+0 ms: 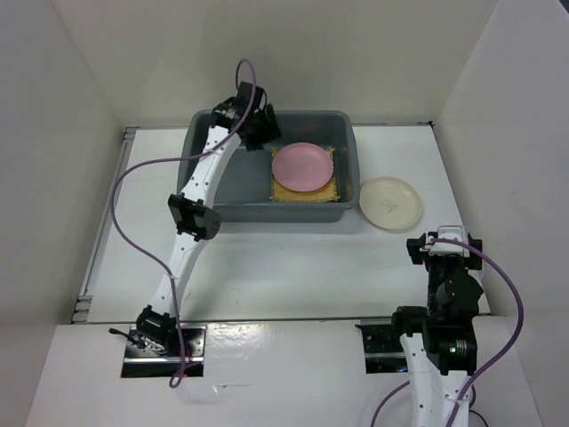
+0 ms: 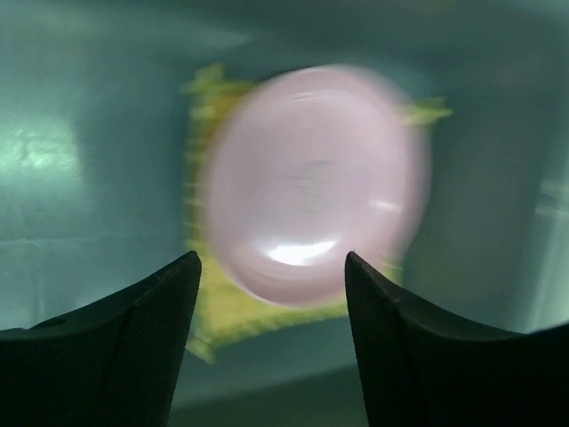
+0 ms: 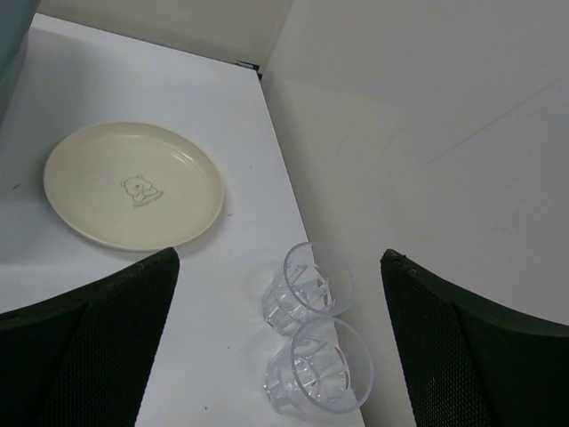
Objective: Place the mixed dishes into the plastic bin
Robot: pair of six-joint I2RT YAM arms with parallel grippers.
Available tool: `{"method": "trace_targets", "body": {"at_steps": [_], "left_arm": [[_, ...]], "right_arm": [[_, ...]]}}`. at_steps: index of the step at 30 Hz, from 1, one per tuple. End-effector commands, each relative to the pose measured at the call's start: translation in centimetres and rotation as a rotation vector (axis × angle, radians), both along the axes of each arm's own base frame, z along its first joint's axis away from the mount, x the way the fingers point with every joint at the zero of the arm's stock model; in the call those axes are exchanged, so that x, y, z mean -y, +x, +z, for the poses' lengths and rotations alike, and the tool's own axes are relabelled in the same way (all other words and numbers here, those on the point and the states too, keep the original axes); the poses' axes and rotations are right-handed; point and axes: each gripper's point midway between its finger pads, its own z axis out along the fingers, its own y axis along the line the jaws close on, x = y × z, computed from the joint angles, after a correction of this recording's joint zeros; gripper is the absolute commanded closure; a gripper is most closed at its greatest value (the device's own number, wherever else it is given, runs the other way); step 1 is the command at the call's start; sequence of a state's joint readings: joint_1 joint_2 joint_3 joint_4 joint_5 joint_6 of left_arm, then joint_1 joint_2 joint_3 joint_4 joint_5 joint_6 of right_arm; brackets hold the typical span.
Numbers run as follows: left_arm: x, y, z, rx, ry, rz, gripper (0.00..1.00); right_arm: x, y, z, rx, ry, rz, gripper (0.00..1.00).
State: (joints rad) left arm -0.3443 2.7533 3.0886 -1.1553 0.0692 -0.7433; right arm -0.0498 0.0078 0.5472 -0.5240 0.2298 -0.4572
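Smoothly round pink plate (image 1: 303, 165), square mat (image 1: 331, 192)

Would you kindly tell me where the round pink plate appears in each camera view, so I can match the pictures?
Top external: the round pink plate lies in the right half of the dark grey plastic bin, on the square yellow-tan bamboo mat.
Left wrist: blurred, at the centre of the picture, beyond the open left pincer.
Right wrist: not in it.
Shared landmark: the mat's edge showing around the plate, in the top and left wrist views.
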Motion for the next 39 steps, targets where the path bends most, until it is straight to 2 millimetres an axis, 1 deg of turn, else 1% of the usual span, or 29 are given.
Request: {"method": "trace_targets", "body": {"at_steps": [1, 3, 4, 6, 7, 9, 10, 11, 12, 13, 14, 15, 16, 17, 18, 19, 20, 21, 22, 23, 24, 25, 27, 28, 30, 32, 35, 37, 39], "left_arm": [[4.8, -5.5, 22.2, 0.488, -0.072, -0.071, 0.26], [7.1, -8.3, 24.1, 0.521, -0.079, -0.122, 0.26], [7.2, -9.7, 25.1, 0.530, -0.074, -0.138, 0.26], [7.6, -11.8, 25.6, 0.524, -0.050, -0.175, 0.26], [7.9, -13.9, 26.1, 0.517, -0.022, -0.202, 0.26], [7.1, -16.6, 25.5, 0.490, 0.077, -0.243, 0.26], [7.5, -18.2, 25.8, 0.501, 0.124, -0.272, 0.26], [7.5, -19.5, 25.0, 0.470, 0.169, -0.308, 0.26], [6.2, -21.6, 27.0, 0.493, 0.164, -0.308, 0.26], [6.4, -23.0, 27.1, 0.494, 0.186, -0.321, 0.25], [6.0, -23.8, 26.8, 0.484, 0.211, -0.324, 0.25], [4.7, -25.2, 26.4, 0.463, 0.250, -0.327, 0.25], [4.3, -26.2, 26.3, 0.449, 0.249, -0.316, 0.25], [3.2, -26.6, 26.1, 0.442, 0.270, -0.293, 0.25], [1.5, -27.7, 27.9, 0.483, 0.241, -0.271, 0.25], [0.9, -28.2, 25.5, 0.432, 0.288, -0.289, 0.25], [-0.6, -29.5, 27.3, 0.479, 0.236, -0.265, 0.25], [-1.4, -30.1, 27.1, 0.482, 0.234, -0.264, 0.25], [-2.5, -30.2, 25.0, 0.437, 0.266, -0.251, 0.25], [-4.1, -31.8, 26.3, 0.469, 0.218, -0.247, 0.25], [-5.1, -32.2, 26.3, 0.474, 0.205, -0.228, 0.25], [-6.4, -33.4, 26.1, 0.481, 0.199, -0.225, 0.27], [-7.8, -34.5, 25.6, 0.472, 0.203, -0.213, 0.27], [-9.3, -35.3, 25.4, 0.466, 0.206, -0.190, 0.27], [-10.8, -36.1, 24.1, 0.433, 0.238, -0.176, 0.27], [-11.2, -36.6, 23.7, 0.415, 0.243, -0.173, 0.27], [-11.6, -37.2, 23.5, 0.406, 0.233, -0.173, 0.27], [-11.8, -37.4, 22.4, 0.379, 0.249, -0.175, 0.27], [-12.2, -38.0, 22.2, 0.381, 0.238, -0.180, 0.27]], "right_arm": [[0.1, 0.0, 1.2, 0.066, 0.013, -0.008, 0.01], [0.1, 0.3, 0.9, 0.044, 0.014, -0.008, 0.01], [-0.2, 0.5, 0.7, 0.035, 0.014, 0.007, 0.01], [-0.7, 1.3, 0.1, -0.008, 0.005, 0.043, 0.01], [-1.5, 1.9, -0.7, -0.057, -0.018, 0.095, 0.01], [-3.6, 3.4, -2.3, -0.220, -0.112, 0.256, 0.01], [-3.8, 4.0, -2.5, -0.261, -0.129, 0.275, 0.01], [-3.7, 4.6, -1.5, -0.278, -0.151, 0.279, 0.01], [-3.8, 5.3, -2.0, -0.347, -0.210, 0.313, 0.01], [-4.3, 6.7, -3.8, -0.466, -0.224, 0.373, 0.01], [-4.5, 7.3, -3.4, -0.500, -0.260, 0.407, 0.01], [-4.7, 7.8, -3.9, -0.543, -0.284, 0.442, 0.01], [-5.2, 8.6, -5.1, -0.601, -0.312, 0.504, 0.01], [-5.5, 9.0, -5.2, -0.610, -0.328, 0.532, 0.01], [-5.8, 9.2, -5.7, -0.626, -0.332, 0.558, 0.01], [-6.2, 9.8, -6.4, -0.646, -0.344, 0.600, 0.01], [-6.3, 10.0, -7.0, -0.666, -0.348, 0.618, 0.01], [-6.5, 10.2, -7.7, -0.689, -0.345, 0.636, 0.01], [-6.6, 10.6, -9.3, -0.747, -0.329, 0.663, 0.01], [-6.9, 10.6, -10.4, -0.783, -0.324, 0.695, 0.01], [-7.1, 10.5, -11.2, -0.824, -0.311, 0.721, 0.01], [-7.6, 10.8, -12.4, -0.866, -0.295, 0.766, 0.01], [-8.0, 10.8, -13.2, -0.888, -0.281, 0.798, 0.01], [-8.2, 11.2, -13.6, -0.887, -0.274, 0.810, 0.01], [-8.4, 11.8, -14.5, -0.918, -0.254, 0.827, 0.01], [-8.2, 12.7, -14.7, -0.931, -0.235, 0.832, 0.01], [-8.0, 12.9, -17.0, -1.028, -0.185, 0.855, 0.01], [-8.2, 13.0, -18.2, -1.066, -0.150, 0.868, 0.01], [-8.2, 14.0, -18.4, -1.043, -0.145, 0.853, 0.01]]}}
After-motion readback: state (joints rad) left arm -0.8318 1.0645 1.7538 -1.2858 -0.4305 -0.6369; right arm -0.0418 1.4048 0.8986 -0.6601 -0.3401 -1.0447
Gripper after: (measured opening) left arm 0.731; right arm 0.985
